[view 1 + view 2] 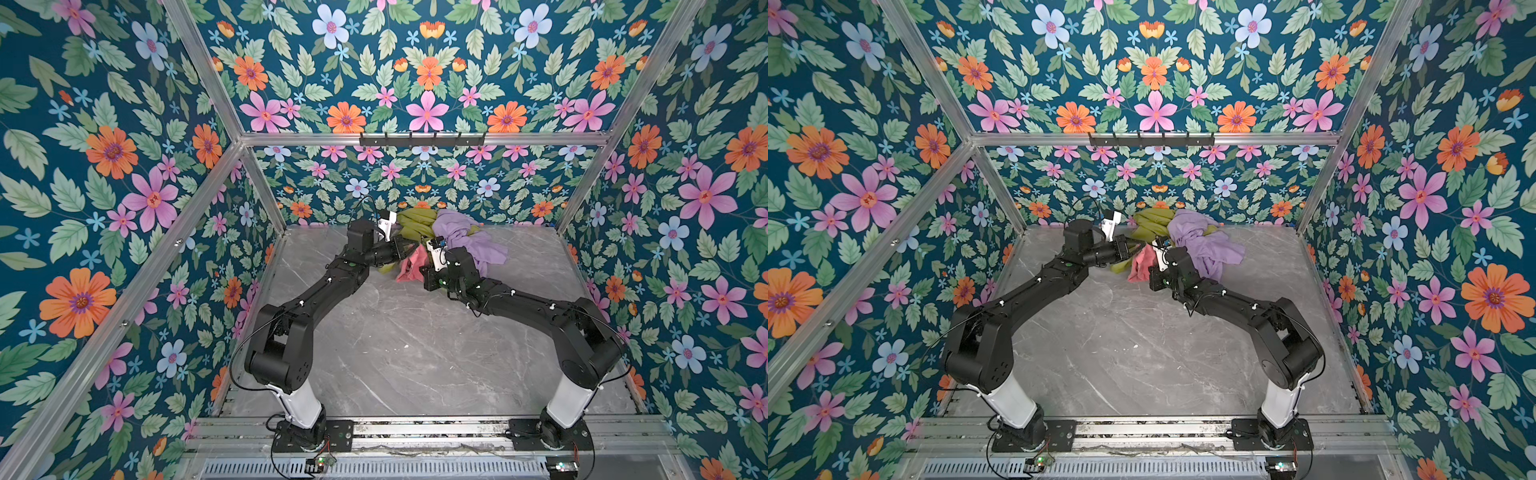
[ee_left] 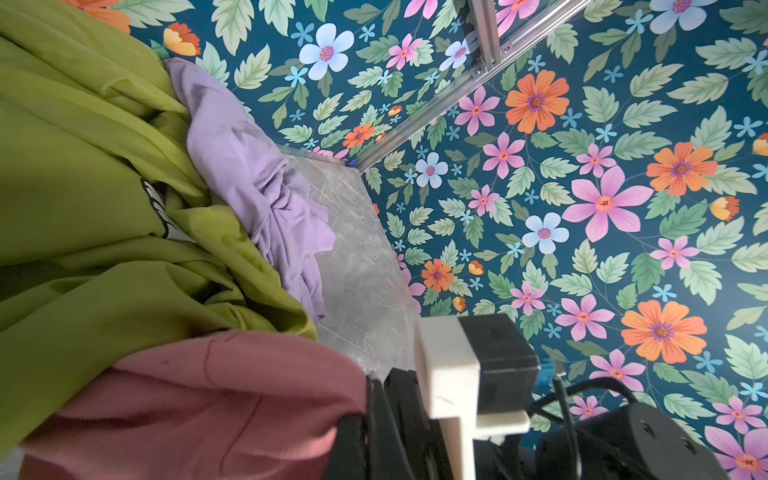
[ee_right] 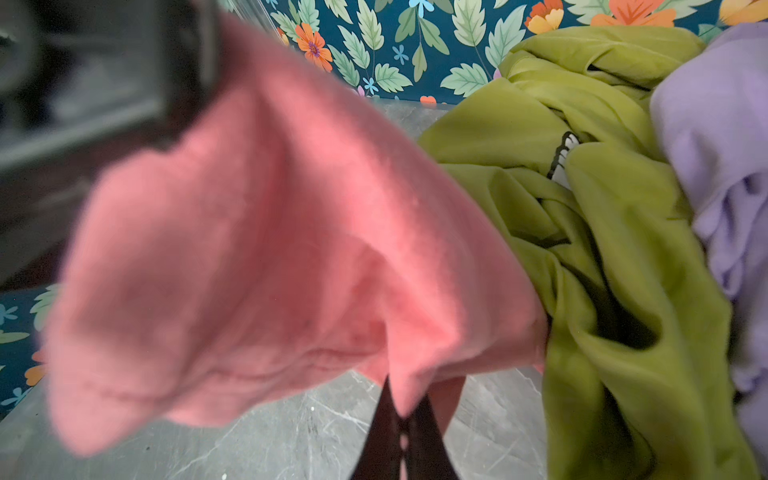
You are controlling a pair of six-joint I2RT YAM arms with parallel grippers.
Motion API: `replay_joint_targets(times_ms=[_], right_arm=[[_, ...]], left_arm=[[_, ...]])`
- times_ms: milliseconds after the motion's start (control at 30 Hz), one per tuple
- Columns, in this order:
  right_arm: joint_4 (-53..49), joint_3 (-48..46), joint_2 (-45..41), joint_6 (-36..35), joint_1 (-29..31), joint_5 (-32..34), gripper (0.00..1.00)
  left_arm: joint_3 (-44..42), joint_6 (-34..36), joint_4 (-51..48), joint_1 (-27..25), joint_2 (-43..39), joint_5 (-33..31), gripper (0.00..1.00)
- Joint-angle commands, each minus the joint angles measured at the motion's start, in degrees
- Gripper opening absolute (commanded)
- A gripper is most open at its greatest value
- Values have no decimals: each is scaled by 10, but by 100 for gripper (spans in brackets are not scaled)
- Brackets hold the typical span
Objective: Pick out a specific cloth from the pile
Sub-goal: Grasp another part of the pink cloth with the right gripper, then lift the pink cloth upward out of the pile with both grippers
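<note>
Fingers of my right gripper point(image 3: 401, 432) are pinched shut on a fold of the plain salmon-pink soft cloth point(image 3: 257, 249), right at its lower hem. My left gripper point(image 1: 405, 249) is clenched too, at the pink cloth's far upper end, though what it pinches is hidden from me. Pink cloth sits at the near edge of the heap of soft cloths point(image 1: 444, 237), hanging between my two hands, long axis running from left hand to right. Olive-green cloth point(image 3: 602, 249) touches it behind; lilac-purple cloth point(image 3: 723, 145) lies beyond. Pull, I judge, should go toward me, across bare grey marble tabletop point(image 1: 407, 353).
</note>
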Motion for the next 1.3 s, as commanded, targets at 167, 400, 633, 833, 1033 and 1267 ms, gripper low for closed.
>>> replay_joint_targets(times_ms=[167,400,633,833,1033,1267], right_arm=[[3,14,-22,-23,1,13,0],[-4,27,-37,-39,1,25,0],[-17,49,-51,-47,0,29,0],[-18,57,-78,-60,0,39,0],[-18,67,-90,-66,-1,40,0],[-31,91,-102,-83,-1,42,0]], left_arm=[[27,7,25,2,15,0,0],[52,11,15,7,27,0,0],[81,9,13,14,42,5,0],[100,2,15,20,47,12,0],[113,1,15,27,43,14,0],[125,-2,17,32,44,17,0]])
